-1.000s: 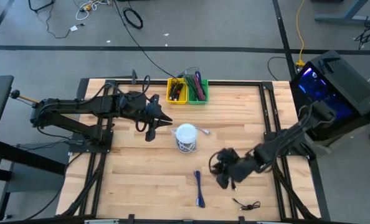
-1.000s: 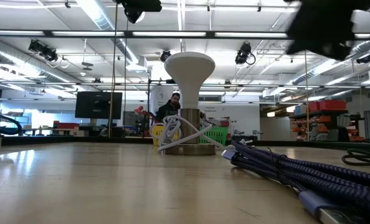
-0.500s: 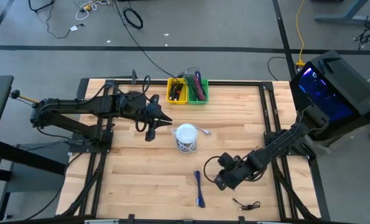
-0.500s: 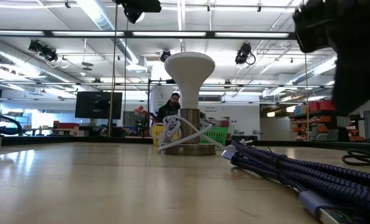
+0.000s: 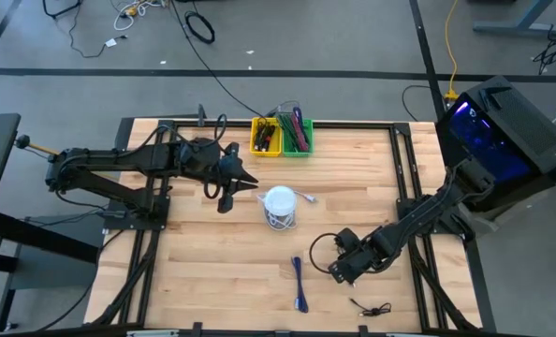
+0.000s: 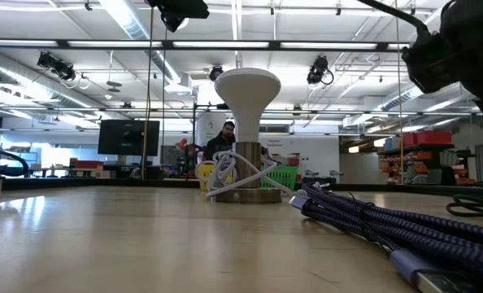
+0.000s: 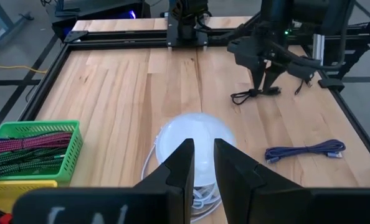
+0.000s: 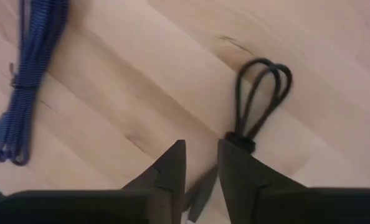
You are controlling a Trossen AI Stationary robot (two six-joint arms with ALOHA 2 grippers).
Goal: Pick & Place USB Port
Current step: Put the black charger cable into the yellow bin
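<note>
Right claw [image 5: 336, 271], fingers nearly closed and empty, is hovering lower right above the black cable [image 8: 258, 103]; light, floppy, best pinched at its tied middle.

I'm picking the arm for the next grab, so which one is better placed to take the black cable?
The right. Its end effector hangs low near the black cable, whose loop shows in its wrist view. The left end effector waits beyond the white lamp.

Black cable [image 8: 260, 102] beside nearly closed end effector [image 8: 200, 163].
</note>
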